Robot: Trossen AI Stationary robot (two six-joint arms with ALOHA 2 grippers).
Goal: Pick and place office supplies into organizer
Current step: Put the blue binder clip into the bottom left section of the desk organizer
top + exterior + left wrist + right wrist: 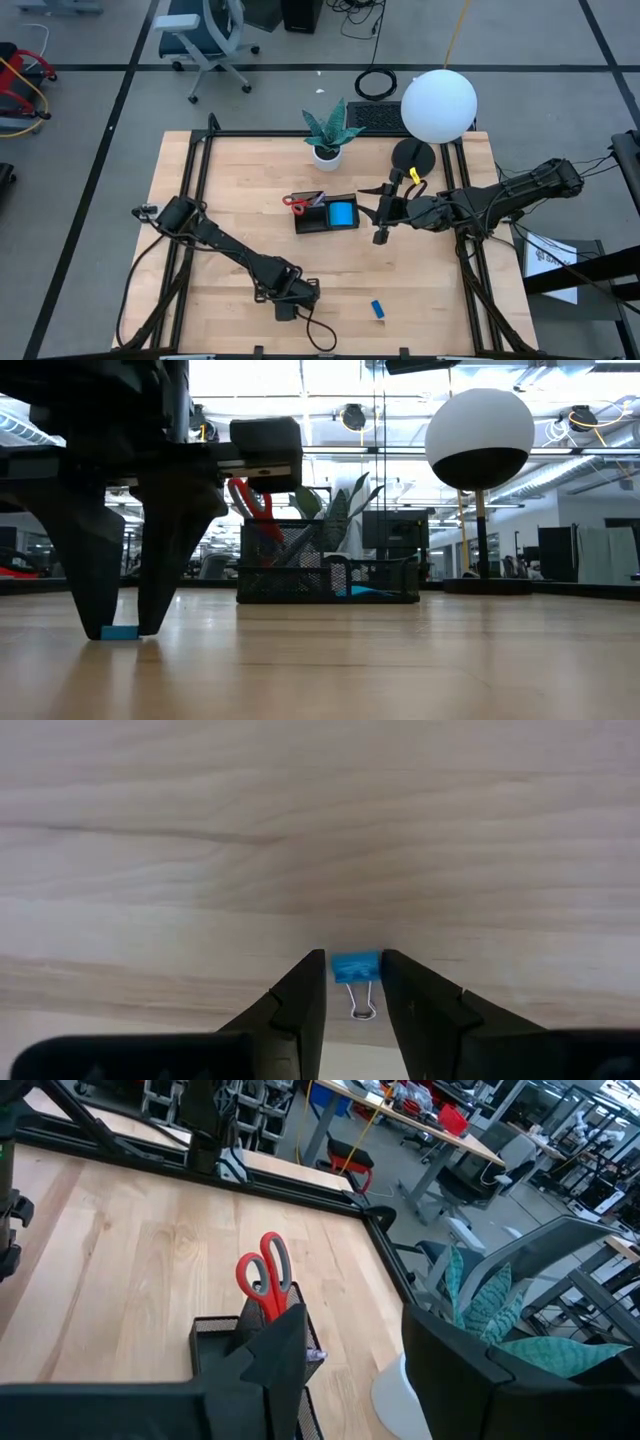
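Note:
My left gripper (354, 982) points down at the table near its near edge (286, 303). It is part open around a small blue binder clip (355, 966) that lies on the wood and also shows in the low view (120, 632). A second small blue block (377, 308) lies on the table to its right. The organizer (326, 214), a black mesh tray, holds the red-handled scissors (265, 1275) upright and a blue note pad (342, 213). My right gripper (374, 213) hovers open just right of the organizer, touching nothing. My left gripper has the blue body of the binder clip (341, 966) between its two fingertips (312, 975). The fingers come from above, pointing down. The clip sits on the table, and its wire handle (362, 1007) runs back between the fingers.
A potted green plant (327, 133) stands behind the organizer. The lamp's black round base (413, 155) and white globe (438, 104) stand at the far right, close to my right arm. Bare wood lies between the left gripper and the organizer.

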